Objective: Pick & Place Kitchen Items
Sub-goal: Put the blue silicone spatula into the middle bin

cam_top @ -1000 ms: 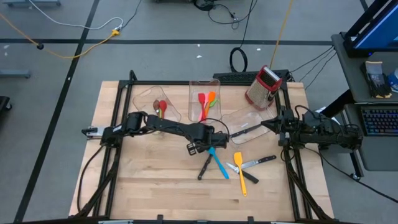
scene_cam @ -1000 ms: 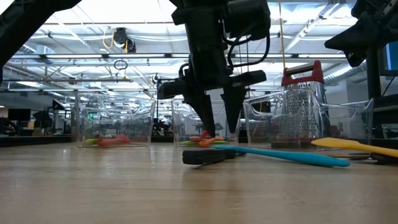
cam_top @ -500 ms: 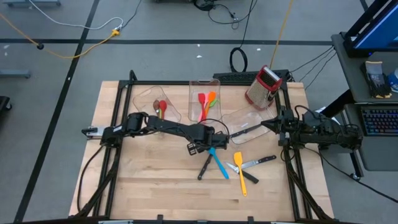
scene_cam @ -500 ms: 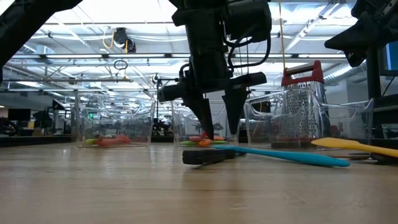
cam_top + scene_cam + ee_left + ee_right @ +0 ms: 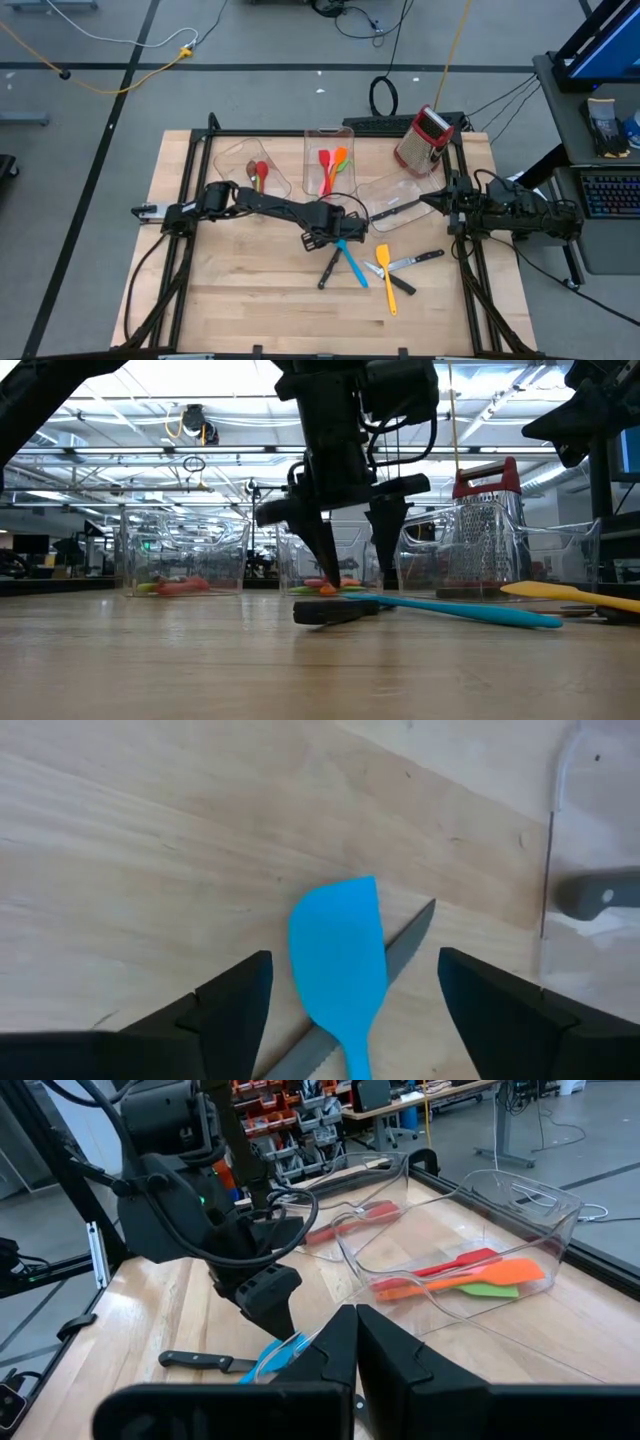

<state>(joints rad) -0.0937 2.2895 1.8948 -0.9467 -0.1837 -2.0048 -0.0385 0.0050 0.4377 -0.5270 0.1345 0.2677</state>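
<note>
A blue spatula (image 5: pixel 351 263) lies on the wooden table, its head (image 5: pixel 338 958) resting across the blade (image 5: pixel 405 942) of a black-handled knife (image 5: pixel 327 273). My left gripper (image 5: pixel 355 1010) hangs open just above that head, pointing steeply down, one finger on either side and neither touching it. In the low view the left gripper (image 5: pixel 355 572) stands over the knife's handle (image 5: pixel 335 613). A yellow spatula (image 5: pixel 386 276) and a second knife (image 5: pixel 416 261) lie to the right. My right gripper (image 5: pixel 355 1348) waits shut at the table's right edge (image 5: pixel 441 203).
Three clear bins stand at the back. The left one (image 5: pixel 236 158) holds red and green utensils, the middle one (image 5: pixel 328 133) orange, red and green spatulas, the right one (image 5: pixel 410 188) a knife. A red-topped grater (image 5: pixel 423 139) stands at the back right.
My left gripper has opened wider while staying in place over the blue spatula's head. The spatula and the knife have not moved.
</note>
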